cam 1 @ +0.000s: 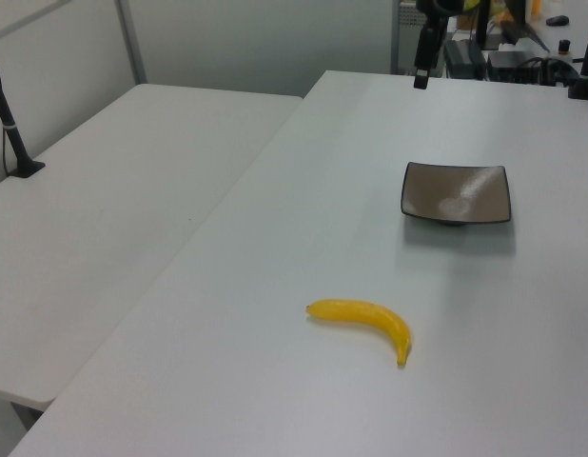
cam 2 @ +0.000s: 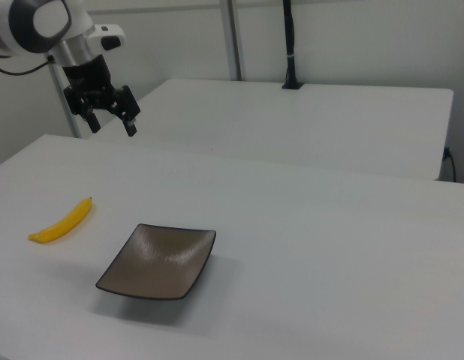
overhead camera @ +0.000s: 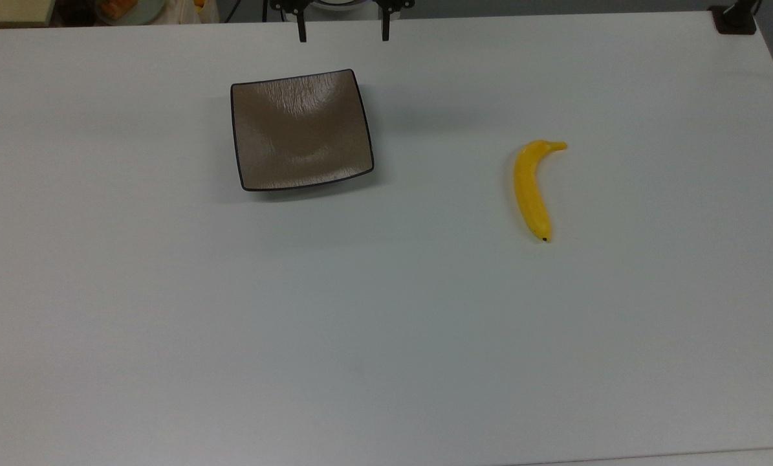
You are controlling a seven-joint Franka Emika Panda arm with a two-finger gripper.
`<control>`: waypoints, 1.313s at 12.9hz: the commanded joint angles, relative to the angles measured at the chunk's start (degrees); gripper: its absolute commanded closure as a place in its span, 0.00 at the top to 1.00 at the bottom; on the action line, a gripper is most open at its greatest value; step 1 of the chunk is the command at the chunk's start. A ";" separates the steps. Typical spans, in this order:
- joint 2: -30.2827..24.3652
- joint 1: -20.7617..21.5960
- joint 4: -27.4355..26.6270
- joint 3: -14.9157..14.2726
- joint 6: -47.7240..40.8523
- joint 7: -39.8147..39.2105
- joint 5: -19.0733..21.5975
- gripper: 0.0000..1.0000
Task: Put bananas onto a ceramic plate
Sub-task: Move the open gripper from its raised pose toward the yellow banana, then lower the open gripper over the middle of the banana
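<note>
Banana (overhead camera: pixel 532 191): lay bare on the tabletop (overhead camera: pixel 386 323), well right of the plate (overhead camera: pixel 301 130) in the top view. Looked light, stiff, smooth, likely slippery; best taken across its thick middle. Tool (cam 2: pixel 110 124): raised over the far edge, fingers apart, empty. Plate: empty.

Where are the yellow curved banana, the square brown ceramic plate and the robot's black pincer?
yellow curved banana (overhead camera: pixel 531 191): top view, middle of its body.
square brown ceramic plate (overhead camera: pixel 242 137): top view, bare surface near the top view's left rim.
black pincer (cam 2: pixel 112 120): right view, midway between its open fingertips.
</note>
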 commanded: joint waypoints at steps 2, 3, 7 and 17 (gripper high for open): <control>5.87 -0.63 11.36 2.89 -7.99 3.79 0.26 1.00; 8.16 -0.46 15.75 3.78 -11.24 5.37 0.08 1.00; 12.31 0.07 19.92 9.93 -15.31 15.12 -0.10 1.00; 26.10 8.41 19.40 16.53 -3.45 26.74 -3.87 1.00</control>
